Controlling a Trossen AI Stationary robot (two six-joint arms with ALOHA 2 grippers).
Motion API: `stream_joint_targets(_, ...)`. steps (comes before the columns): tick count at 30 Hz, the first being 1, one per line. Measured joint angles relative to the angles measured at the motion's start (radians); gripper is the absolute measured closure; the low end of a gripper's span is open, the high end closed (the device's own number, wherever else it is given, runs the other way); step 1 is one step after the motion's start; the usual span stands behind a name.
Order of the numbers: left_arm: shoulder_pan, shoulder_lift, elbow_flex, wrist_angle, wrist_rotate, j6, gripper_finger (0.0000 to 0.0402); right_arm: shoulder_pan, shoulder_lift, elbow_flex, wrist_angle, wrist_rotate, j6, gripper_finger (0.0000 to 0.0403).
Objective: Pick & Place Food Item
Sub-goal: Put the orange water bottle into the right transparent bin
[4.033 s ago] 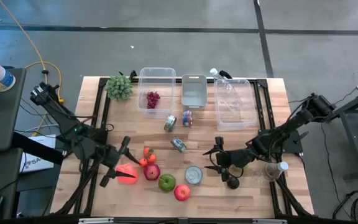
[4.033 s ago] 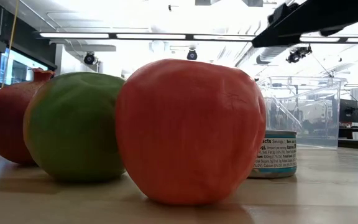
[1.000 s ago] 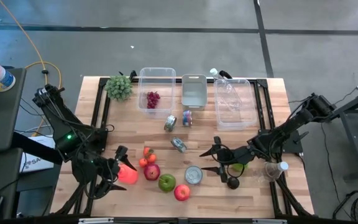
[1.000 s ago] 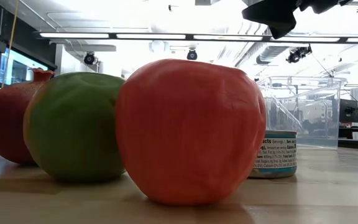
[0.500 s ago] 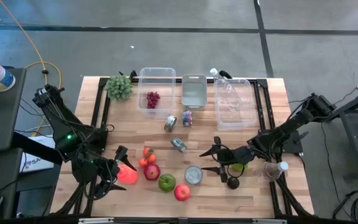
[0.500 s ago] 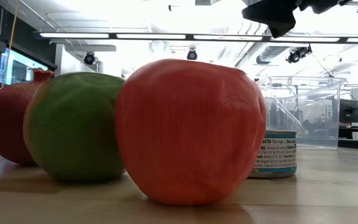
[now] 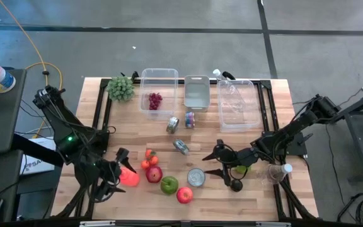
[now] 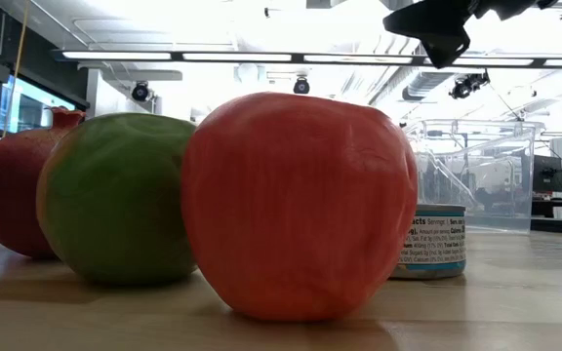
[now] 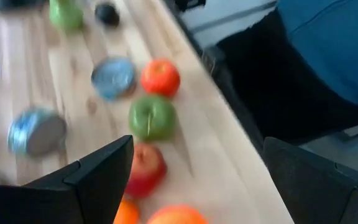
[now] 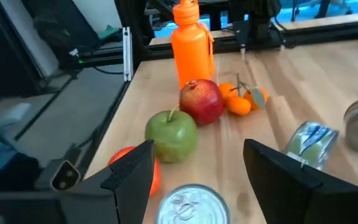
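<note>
Nothing moved — grapes (image 7: 155,100) in left bin (image 7: 158,75).

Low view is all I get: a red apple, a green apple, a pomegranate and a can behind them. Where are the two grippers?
Observer: The right gripper is open beside the can, holding nothing.
Operator: And the left one?
Observer: The left gripper is open at the orange bottle, on the far side of the pomegranate from the can.
Operator: Any food binned?
Observer: Grapes lie in the clear bin at the table's far edge.
</note>
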Motion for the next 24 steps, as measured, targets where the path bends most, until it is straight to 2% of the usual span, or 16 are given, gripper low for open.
stream_joint_targets(4,-0.017,-0.004,-0.012,-0.062,-0.008,-0.059,0.0053,0.000,0.000,0.000,-0.001,-0.039,0.001,0.0168)
stream_joint_targets(8,-0.050,-0.003,-0.039,0.013,-0.028,0.035,0.0053,0.000,0.000,0.000,0.000,-0.074,-0.015,0.0168)
stream_joint_targets(15,-0.106,-0.030,-0.060,0.011,-0.004,0.086,0.0053,0.000,0.000,0.000,0.000,-0.075,-0.027,0.0168)
stream_joint_targets(24,-0.104,-0.238,-0.329,0.257,-0.017,0.157,0.0053,0.005,0.000,0.000,-0.001,-0.074,-0.035,0.0168)
